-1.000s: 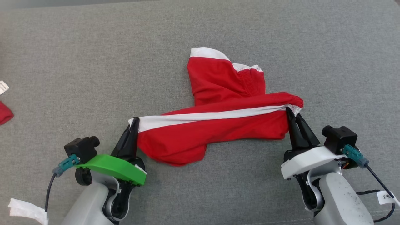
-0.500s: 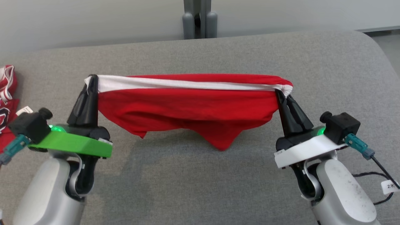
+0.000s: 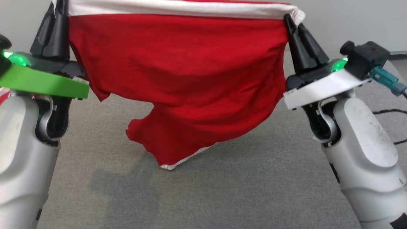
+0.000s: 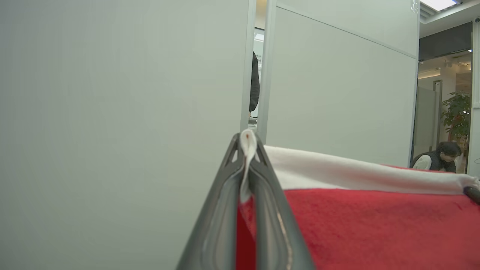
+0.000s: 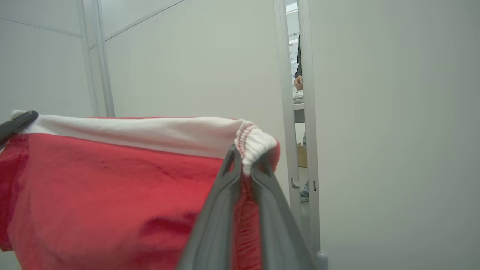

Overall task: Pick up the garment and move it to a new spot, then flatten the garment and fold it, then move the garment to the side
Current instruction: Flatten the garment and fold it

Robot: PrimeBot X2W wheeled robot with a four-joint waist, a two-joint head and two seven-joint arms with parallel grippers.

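The garment (image 3: 184, 73) is red with a white band along its top edge. It hangs stretched in the air between my two grippers, its lower part drooping toward the grey surface (image 3: 222, 190). My left gripper (image 3: 58, 6) is shut on the garment's left top corner, at the head view's upper left. My right gripper (image 3: 291, 19) is shut on the right top corner, where the band is gathered. In the left wrist view the left gripper (image 4: 247, 146) pinches the white band of the garment (image 4: 375, 225). In the right wrist view the right gripper (image 5: 245, 157) grips the elastic corner of the garment (image 5: 112, 180).
Pale partition walls (image 4: 112, 112) stand behind the grey surface. A person (image 4: 437, 159) sits low at the far right of the left wrist view. Through a narrow gap a person's hand (image 5: 298, 82) shows. A black cable (image 3: 389, 111) lies at the right.
Both grippers have lifted the garment off the grey surface and pulled it taut, so it now hangs high between them. The head camera has tilted up as well.
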